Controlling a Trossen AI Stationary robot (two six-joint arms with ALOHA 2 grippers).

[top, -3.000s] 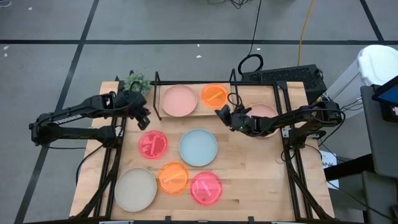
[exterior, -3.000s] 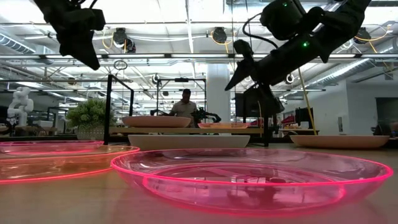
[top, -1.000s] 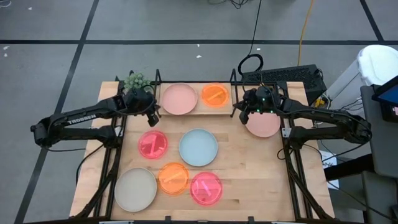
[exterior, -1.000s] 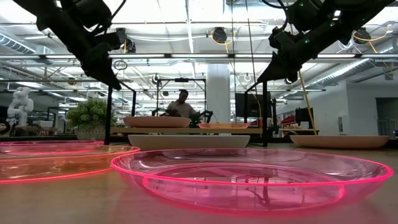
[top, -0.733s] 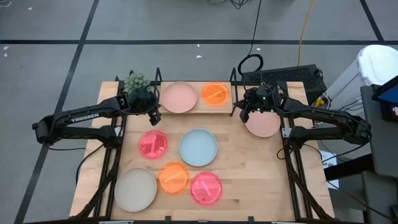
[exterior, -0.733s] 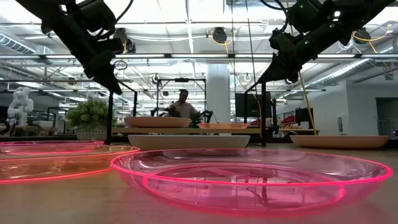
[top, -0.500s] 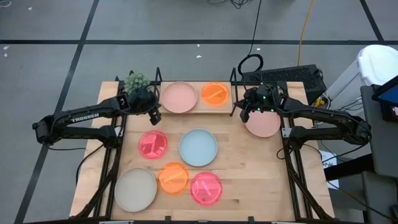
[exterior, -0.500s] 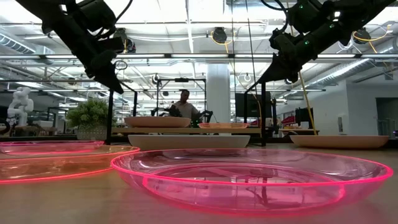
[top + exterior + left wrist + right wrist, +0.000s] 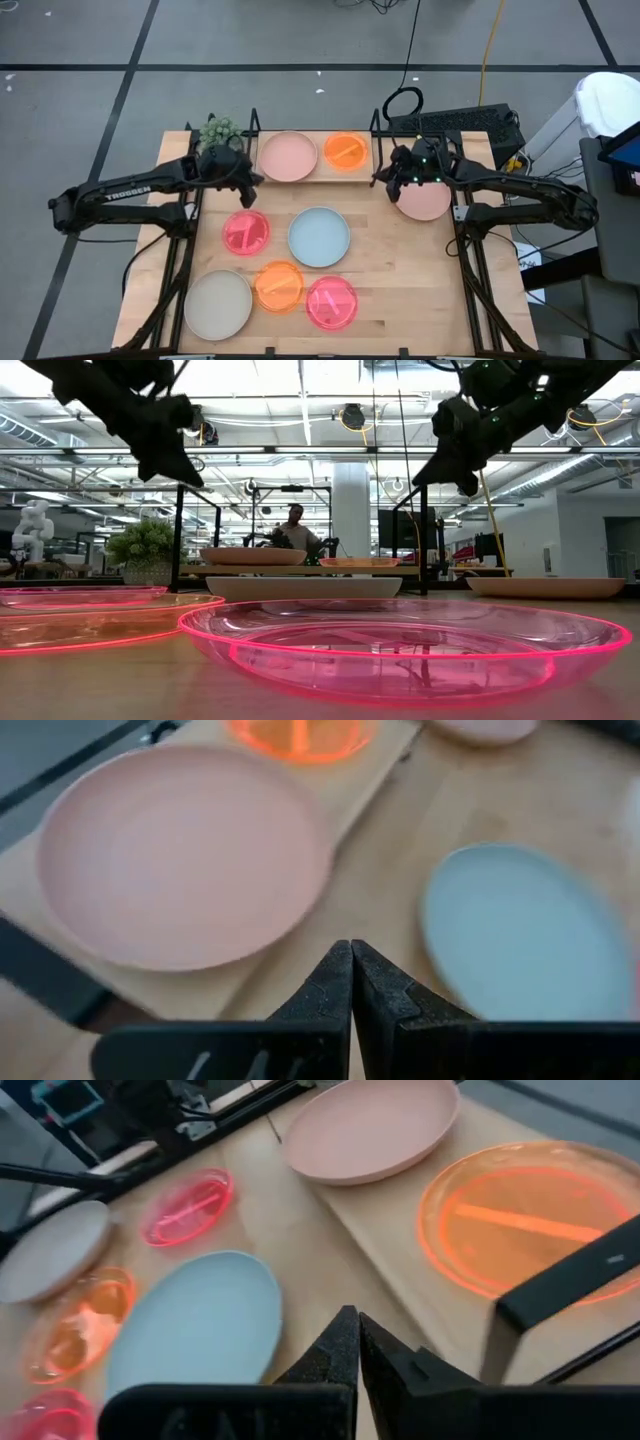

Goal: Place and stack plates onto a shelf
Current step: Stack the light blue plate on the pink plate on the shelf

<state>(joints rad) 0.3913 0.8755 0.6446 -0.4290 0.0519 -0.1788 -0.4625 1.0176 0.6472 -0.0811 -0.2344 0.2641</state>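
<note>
The shelf (image 9: 319, 176) stands at the table's far edge and bears a pale pink plate (image 9: 288, 157) and an orange plate (image 9: 346, 151). On the tabletop lie a neon pink plate (image 9: 245, 232), a light blue plate (image 9: 319, 237), an orange plate (image 9: 279, 285), another neon pink plate (image 9: 331, 303), a cream plate (image 9: 217, 305) and a pale pink plate (image 9: 428, 200). My left gripper (image 9: 254, 179) hangs shut and empty in the air beside the shelf's left end. My right gripper (image 9: 381, 179) hangs shut and empty beside its right end.
A small potted plant (image 9: 218, 130) stands at the far left corner beside the shelf. Black wire end frames (image 9: 376, 135) rise at both ends of the shelf. Beyond the table a person (image 9: 296, 525) sits in the room.
My left gripper has rolled at the wrist and swung a little toward the shelf, closing. My right gripper has turned a long way and risen a little, also closing. No plate has moved.
</note>
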